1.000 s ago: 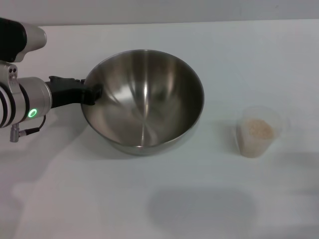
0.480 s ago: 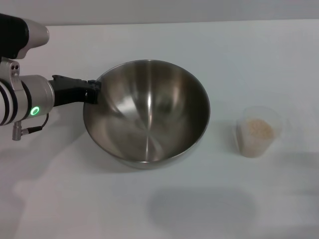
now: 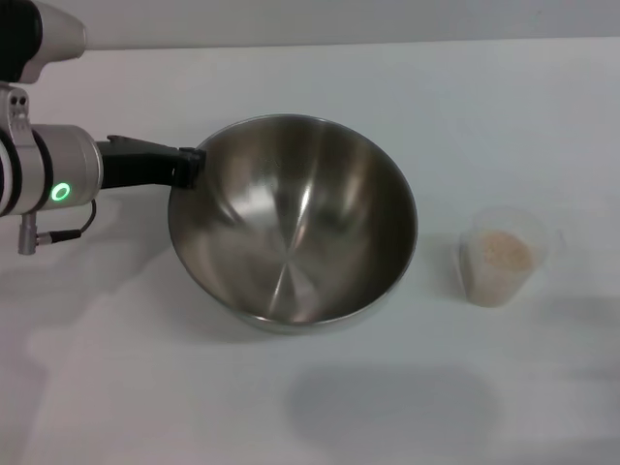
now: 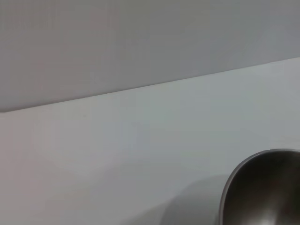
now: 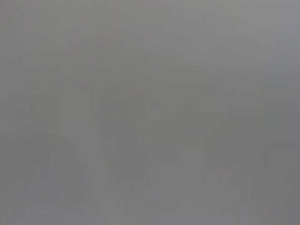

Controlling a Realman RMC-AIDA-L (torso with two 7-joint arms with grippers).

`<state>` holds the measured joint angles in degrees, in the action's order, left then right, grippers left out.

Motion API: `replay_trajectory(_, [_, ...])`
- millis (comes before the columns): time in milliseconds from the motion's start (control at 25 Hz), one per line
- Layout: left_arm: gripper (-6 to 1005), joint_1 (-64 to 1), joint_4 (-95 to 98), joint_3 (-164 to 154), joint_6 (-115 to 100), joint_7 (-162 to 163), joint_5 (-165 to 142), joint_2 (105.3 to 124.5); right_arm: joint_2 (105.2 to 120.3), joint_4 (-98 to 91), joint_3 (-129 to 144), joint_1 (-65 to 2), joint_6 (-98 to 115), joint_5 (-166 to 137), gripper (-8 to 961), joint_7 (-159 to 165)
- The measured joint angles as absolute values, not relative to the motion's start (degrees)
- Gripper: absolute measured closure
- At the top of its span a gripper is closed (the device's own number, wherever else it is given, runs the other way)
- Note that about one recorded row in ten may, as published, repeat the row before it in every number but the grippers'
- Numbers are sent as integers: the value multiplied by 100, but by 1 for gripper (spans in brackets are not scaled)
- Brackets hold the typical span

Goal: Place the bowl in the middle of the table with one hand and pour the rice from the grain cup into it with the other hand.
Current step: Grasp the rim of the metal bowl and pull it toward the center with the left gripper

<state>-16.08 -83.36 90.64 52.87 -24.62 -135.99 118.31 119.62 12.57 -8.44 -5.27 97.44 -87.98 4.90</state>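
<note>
Clearly, the left gripper is seen at the far-left rim of the bowl, with its black fingers closed on that rim, so the bowl is held by its edge. Behind the fingers, a silver wrist with a lit green ring is extended leftward to the edge of the head view, and a thin dark cable is looped beneath it.

The bowl is shown tilted, its left side raised at the gripper and its opening turned toward the near right; whether its base is touching the table cannot be told. Its brushed inside is bare of grains. It is placed roughly in the middle of the table, slightly left of centre. A soft shadow is cast on the tabletop along its near-left side.

To the right, well apart from the bowl, the cup is stood upright on the table. It is part filled with rice, seen as a pale heap through the clear wall.

In the left wrist view, only a curved part of the bowl is shown against the white tabletop, with a grey wall beyond.

The right gripper is not shown in any view, and nothing can be made out in the right wrist view.
</note>
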Motion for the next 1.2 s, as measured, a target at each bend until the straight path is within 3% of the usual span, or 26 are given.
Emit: replay_trajectory(1200, [955,-2424,-8131,10302,7288,-2704,-12851,11807,11955,1252,-835,-535,9745,-8797,182,444])
